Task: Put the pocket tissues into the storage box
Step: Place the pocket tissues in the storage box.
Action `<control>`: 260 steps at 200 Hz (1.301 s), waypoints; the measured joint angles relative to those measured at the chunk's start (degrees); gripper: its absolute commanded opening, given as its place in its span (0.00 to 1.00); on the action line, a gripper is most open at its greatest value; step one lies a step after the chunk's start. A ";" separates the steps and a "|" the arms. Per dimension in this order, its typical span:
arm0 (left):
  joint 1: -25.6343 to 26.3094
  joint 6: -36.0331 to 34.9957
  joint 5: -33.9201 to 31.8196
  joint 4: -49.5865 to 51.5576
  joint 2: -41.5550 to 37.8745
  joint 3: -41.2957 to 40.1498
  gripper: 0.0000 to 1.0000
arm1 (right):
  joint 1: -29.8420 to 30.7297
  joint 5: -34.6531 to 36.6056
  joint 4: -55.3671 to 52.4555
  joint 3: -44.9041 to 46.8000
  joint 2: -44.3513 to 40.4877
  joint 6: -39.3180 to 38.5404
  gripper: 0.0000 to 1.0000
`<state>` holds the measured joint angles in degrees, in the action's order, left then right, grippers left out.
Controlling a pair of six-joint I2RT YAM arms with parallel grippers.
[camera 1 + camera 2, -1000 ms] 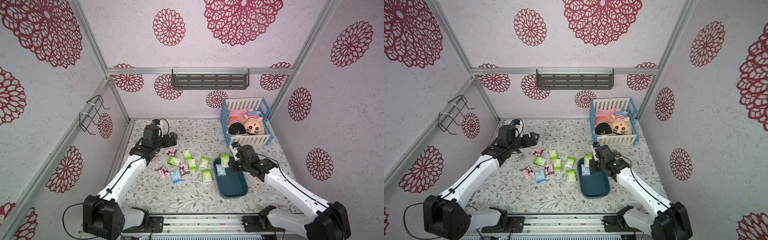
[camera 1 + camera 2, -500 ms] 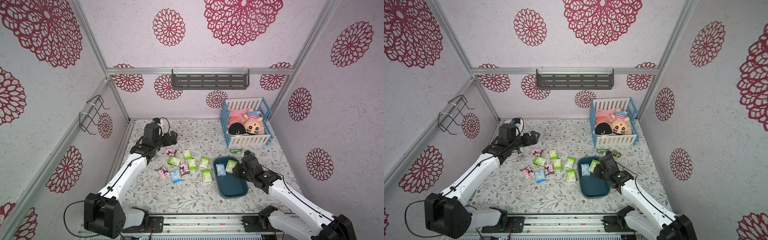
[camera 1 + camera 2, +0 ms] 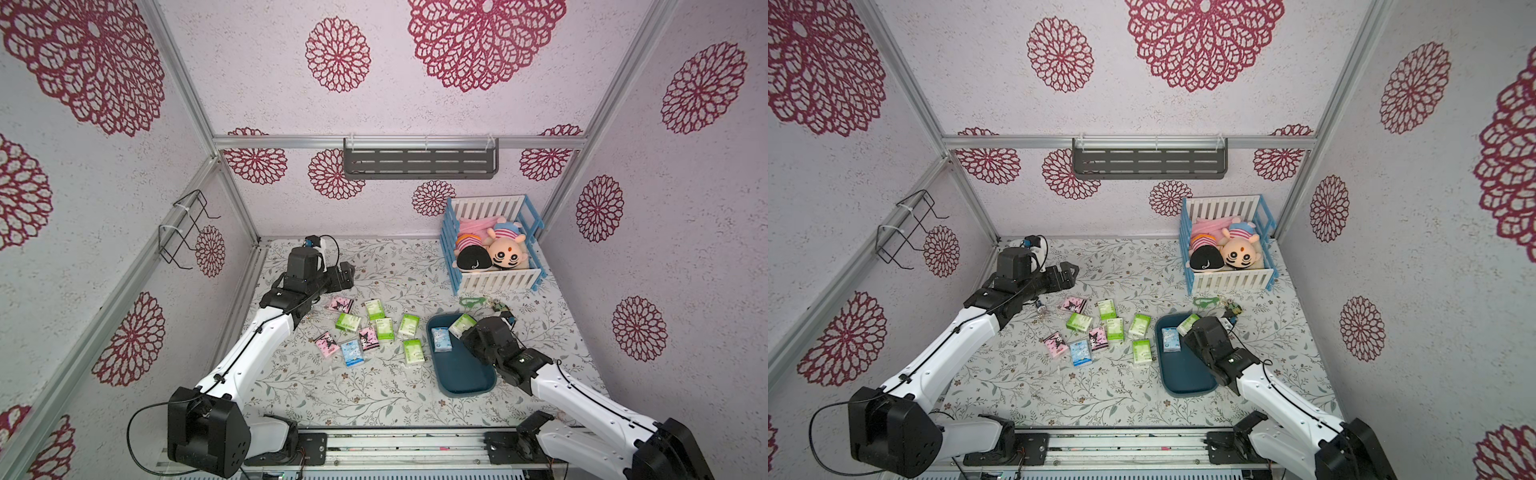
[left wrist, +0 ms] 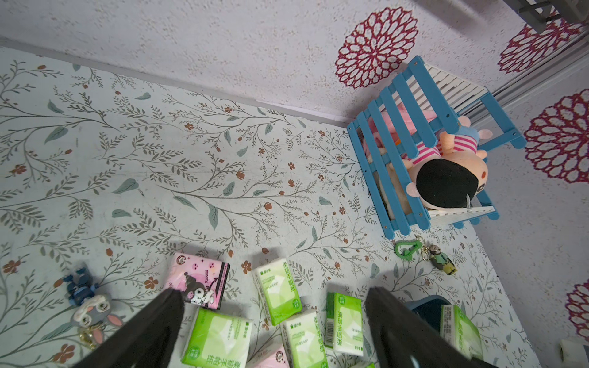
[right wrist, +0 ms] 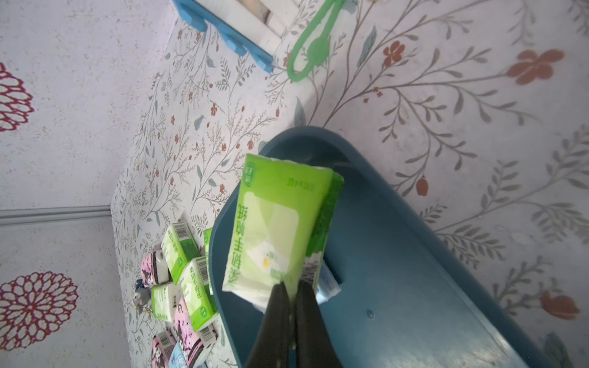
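Storage box (image 3: 461, 374), dark teal, sits on the right near part of the desk (image 3: 332, 395). The right jaws are clenched on one end of a green-and-white pocket tissue pack (image 5: 277, 223) and hold it tilted over the box's far end. Whether it touches the box I cannot tell. A light-blue pack (image 3: 441, 339) lies flat inside the box, far left. Nine more packs (image 3: 384, 329), green, pink and blue, lie scattered just left of the box. The left jaws stand wide apart and empty above the scatter's far edge, near a pink pack (image 4: 199, 285).
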<state>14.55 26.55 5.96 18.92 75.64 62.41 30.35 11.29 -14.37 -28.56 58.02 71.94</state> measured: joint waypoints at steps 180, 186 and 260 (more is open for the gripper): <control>-0.02 -2.78 -2.01 1.46 -0.26 -0.02 0.97 | 0.92 1.31 7.65 1.86 5.51 3.21 0.52; -0.02 -2.78 -2.01 1.55 -0.31 -0.02 0.97 | 1.05 1.11 6.45 1.11 4.90 2.05 0.51; -0.02 -2.73 -1.75 1.68 -0.39 0.33 0.97 | 2.47 -0.61 -10.43 -14.05 9.46 -21.38 0.00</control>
<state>14.52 23.81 4.21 20.60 75.24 62.74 32.82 10.68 -24.80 -42.61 67.48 50.57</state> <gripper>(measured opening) 0.971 0.049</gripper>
